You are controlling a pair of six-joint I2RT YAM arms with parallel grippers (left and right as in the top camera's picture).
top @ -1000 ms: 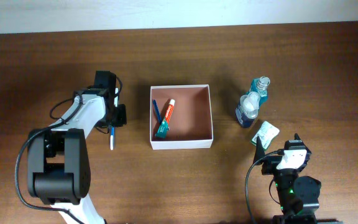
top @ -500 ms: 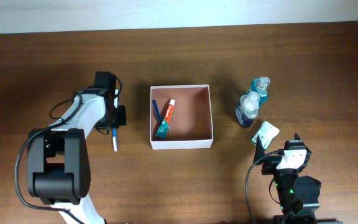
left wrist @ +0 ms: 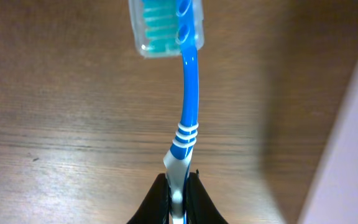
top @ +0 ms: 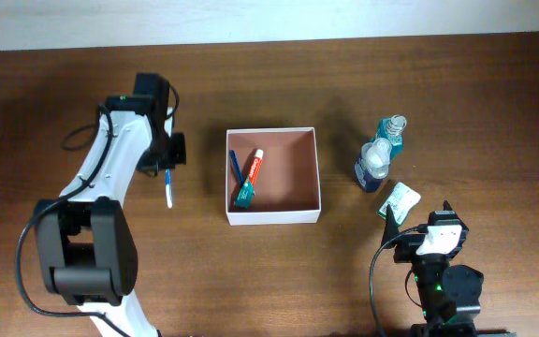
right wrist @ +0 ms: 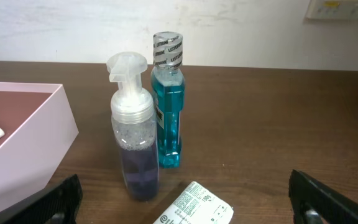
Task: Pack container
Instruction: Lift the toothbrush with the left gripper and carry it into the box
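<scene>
The container (top: 305,213) is a square white-walled box with a reddish-brown inside at the table's middle; its wall also shows in the right wrist view (right wrist: 39,134). Inside lie a toothpaste tube (top: 249,178) and a dark blue stick (top: 235,167). My left gripper (top: 167,170) is shut on the handle of a blue toothbrush (left wrist: 188,106), held above the wood left of the container, bristle head pointing away. My right gripper (right wrist: 182,208) is open and empty, low at the front right, facing a foam pump bottle (right wrist: 132,140), a teal bottle (right wrist: 168,106) and a white packet (right wrist: 194,205).
The pump bottle (top: 371,168), teal bottle (top: 391,139) and packet (top: 399,199) stand right of the container. The table's far edge meets a white wall at the top. The right arm's base sits at the front right edge.
My left arm has lifted and drawn back toward the far left, raising the toothbrush off the table. The right arm has not moved.
</scene>
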